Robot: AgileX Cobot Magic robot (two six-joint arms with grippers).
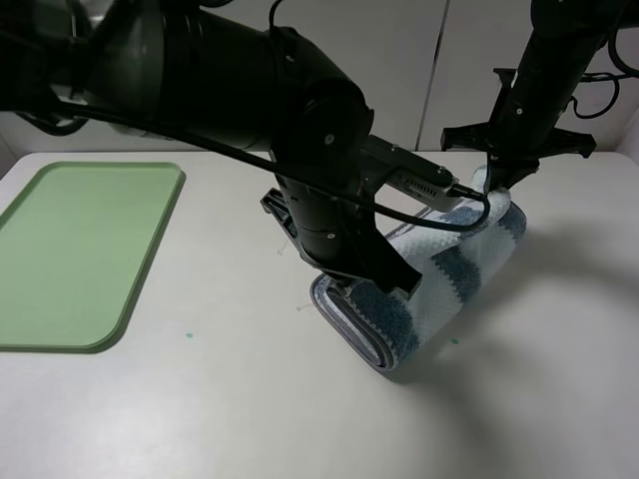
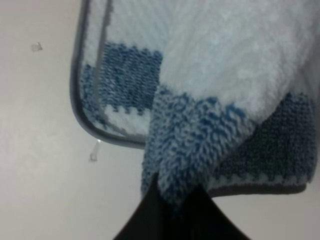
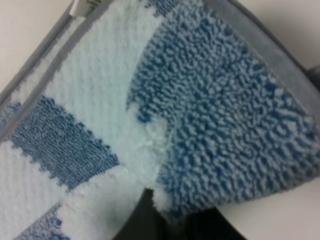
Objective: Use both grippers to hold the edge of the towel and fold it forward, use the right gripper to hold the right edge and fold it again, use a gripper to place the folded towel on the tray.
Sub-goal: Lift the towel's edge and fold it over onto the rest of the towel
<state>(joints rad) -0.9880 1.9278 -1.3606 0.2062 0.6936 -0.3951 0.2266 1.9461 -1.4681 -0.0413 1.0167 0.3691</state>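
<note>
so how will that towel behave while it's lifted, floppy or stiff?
Probably floppy: the towel curls over limply below the left gripper and right gripper. Likely light, since two small pinches carry the raised part. Its looped pile should resist slipping.

off-white table [image 1: 230, 399]; light-green tray [image 1: 80, 249] flat on my left side, well apart from the striped towel [image 1: 454, 274], its lower fold resting right of centre

Off-white tabletop [image 1: 230, 419], a tiny green speck [image 1: 187, 336] on it, pale panelled wall [image 1: 399, 50] behind.
</note>
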